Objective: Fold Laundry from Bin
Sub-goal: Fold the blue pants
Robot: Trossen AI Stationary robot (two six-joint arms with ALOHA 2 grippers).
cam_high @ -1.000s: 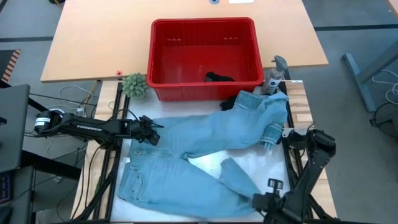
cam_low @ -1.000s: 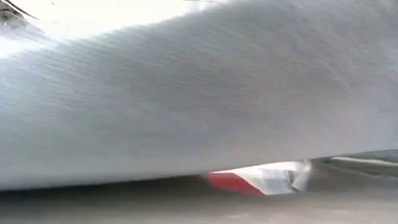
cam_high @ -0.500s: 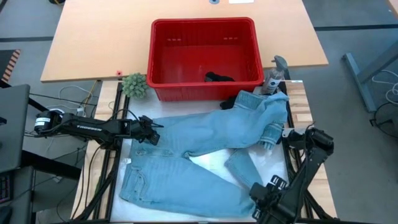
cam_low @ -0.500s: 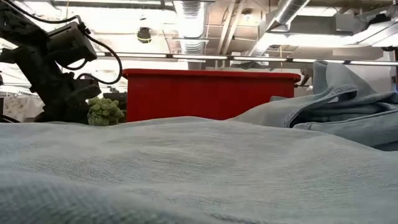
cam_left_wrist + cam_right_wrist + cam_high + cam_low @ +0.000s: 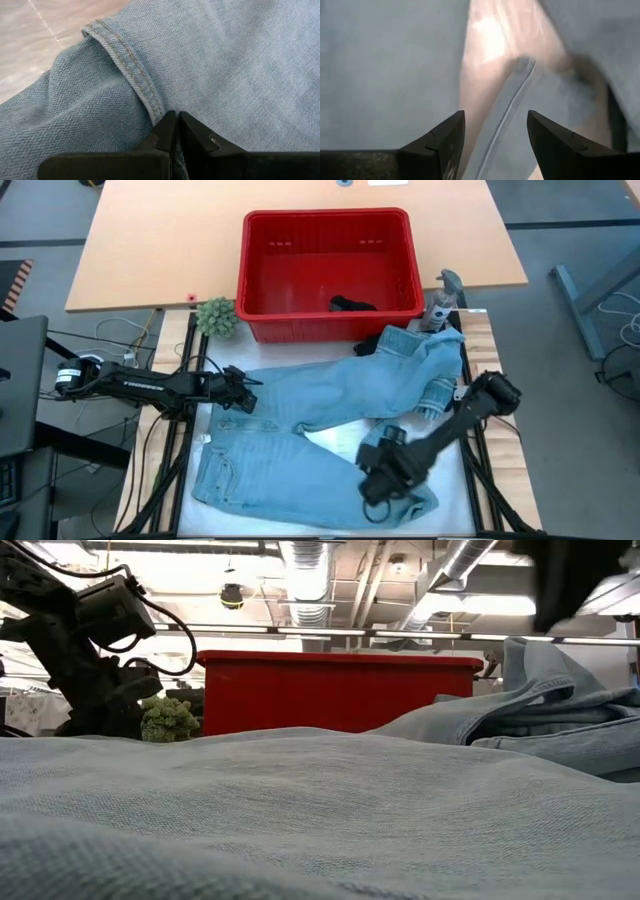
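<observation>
No brand, label or legible writing appears in any view; white lettering on the left arm [image 5: 135, 385] is too small to read.

Note the jeans [image 5: 330, 395], light blue denim, spread across the table [image 5: 480, 330] at its centre in the high view. The waistband lies toward 7 o'clock. One leg runs up toward 2 o'clock, where it bunches against the red bin's [image 5: 262, 275] near right corner. The bin stands at 12 o'clock with a small black garment [image 5: 352, 305] on its floor, toward the near right. A small green plant [image 5: 216, 317] sits just beside the bin's near left corner.

Locate the left claw [image 5: 246, 398] at 9 o'clock, at the jeans' left edge. Its wrist view shows what the high view cannot: the two fingers [image 5: 167, 132] pressed together on a stitched denim hem [image 5: 130, 67], so this claw is closed and gripping the jeans.

Locate the right claw [image 5: 375, 498] at 5 o'clock, over the lower leg of the jeans. Its wrist view shows the fingers [image 5: 445, 140] spread wide apart, open, with denim on both sides and a strip of bare table between; nothing sits between them.

The low view alone shows the bin's front wall [image 5: 340, 690] level across the denim foreground, the plant at its left, the bunched leg [image 5: 560, 710] at right, and ceiling ducts behind.
</observation>
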